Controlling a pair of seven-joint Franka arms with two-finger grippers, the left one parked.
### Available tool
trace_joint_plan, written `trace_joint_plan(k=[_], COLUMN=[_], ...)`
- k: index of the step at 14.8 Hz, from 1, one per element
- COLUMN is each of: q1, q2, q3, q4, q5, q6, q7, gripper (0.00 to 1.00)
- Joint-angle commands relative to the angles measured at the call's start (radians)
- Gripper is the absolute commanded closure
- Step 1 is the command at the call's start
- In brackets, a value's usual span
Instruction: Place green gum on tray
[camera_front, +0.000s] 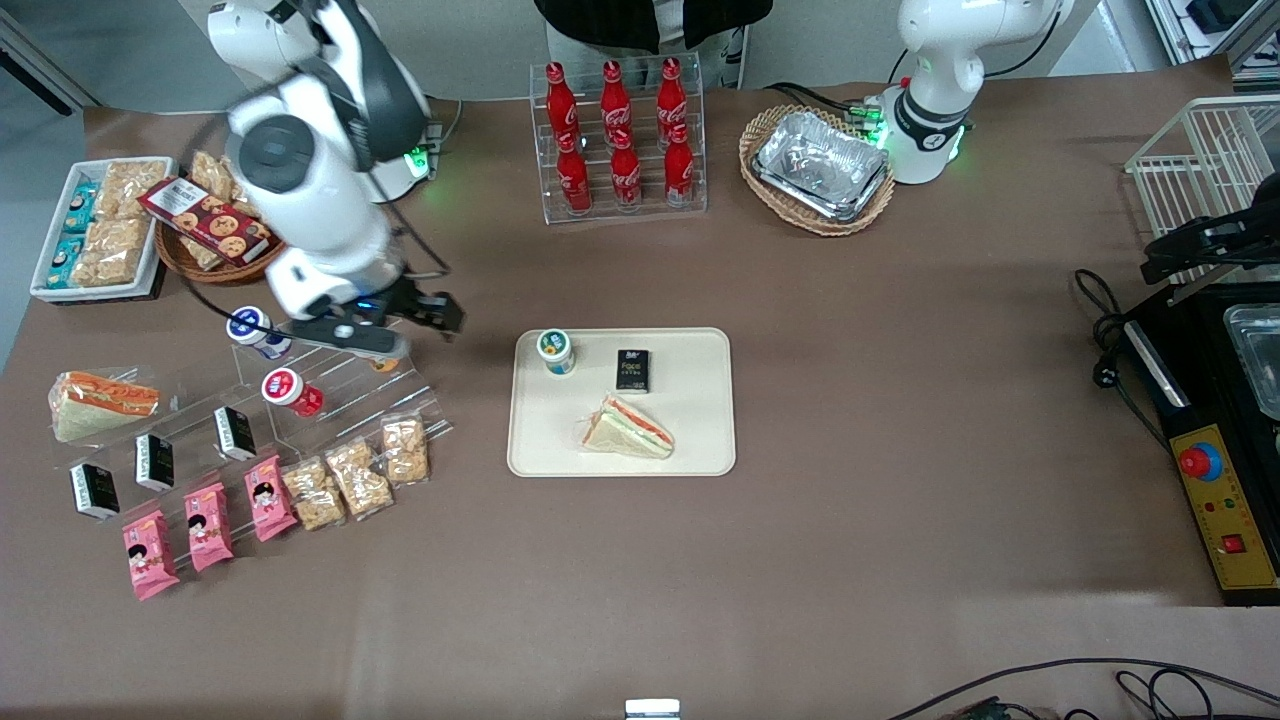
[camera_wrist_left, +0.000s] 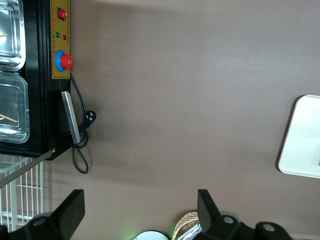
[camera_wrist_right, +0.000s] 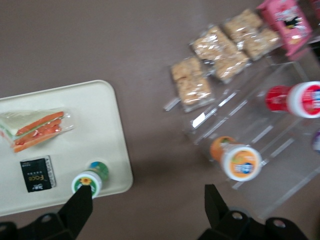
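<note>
Front view: small green-lidded pale gum bottle (camera_front: 555, 351) seen upright on cream rectangular plastic tray (camera_front: 700, 450), at 10 o'clock corner; placement judged done. End effector (camera_front: 425, 312) spread open, empty, beside tray toward working arm's end; only retreat left.

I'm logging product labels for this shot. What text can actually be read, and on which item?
"Face" on the black packet on the tray.
"Coca-Cola" script on the red bottles.
Green gum lid print: too small.
The end effector, open, above the table beside the tray, bears no text.

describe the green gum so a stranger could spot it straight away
Find the cream tray mid-table. The green gum stands upright in its corner nearest the open, empty gripper, beside a black packet; it alone has a green-rimmed lid.
</note>
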Motion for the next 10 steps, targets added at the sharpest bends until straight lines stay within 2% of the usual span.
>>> trace_joint_plan(k=[1,4,7,10], q1=[-0.032,-0.026,-0.022,-0.016], q2=[-0.019,-0.064,-0.087,-0.067], q3=[-0.068,-0.227,-0.378,-0.478], q4=[0.107,0.168,0.222,0.337], q5=[0.031,0.034,0.034,0.032], q6=[-0.172,-0.262,-0.29,-0.368], q7=[-0.162,-0.377,-0.561,-0.709], gripper=[0.0,0.0,0.0,0.0])
